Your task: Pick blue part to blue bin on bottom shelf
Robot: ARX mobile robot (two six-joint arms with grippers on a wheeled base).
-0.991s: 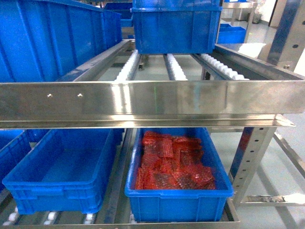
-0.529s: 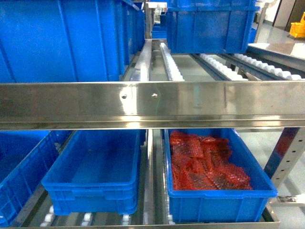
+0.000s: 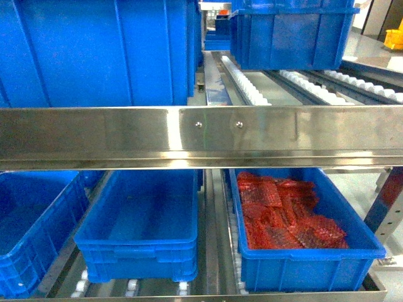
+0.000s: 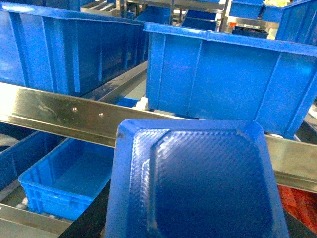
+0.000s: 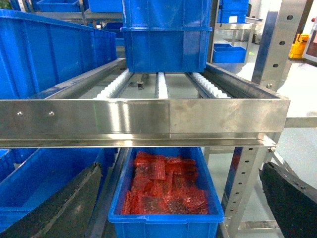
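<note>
1. Load. The blue part (image 4: 195,186) fills the near half of the left wrist view, close under the camera and tilted. I judge that the left gripper carries it. The fingers are hidden behind the part, so I cannot tell how far they are spread.

2. Right gripper (image 5: 181,168). Its two dark fingers stand wide apart at the lower corners of the right wrist view, with nothing between them. It hangs in front of the rack, facing the bin of red parts (image 3: 286,217).

3. Target. The blue bin (image 3: 135,261) sits on the bottom shelf (image 3: 214,242) on white rollers. It lies left of the red-part bin, and another blue crate (image 3: 28,251) lies to its left. Its floor looks bare.

4. Clearance. A steel rail (image 3: 126,135) with two screws crosses the full width above the bin's far half. The open mouth is the gap under this rail, and the near rim is exposed. In my judgement the part must come in low from the near side and stay left of the shelf's centre divider.

5. Risk. The rail's lower edge can catch the part.
</note>
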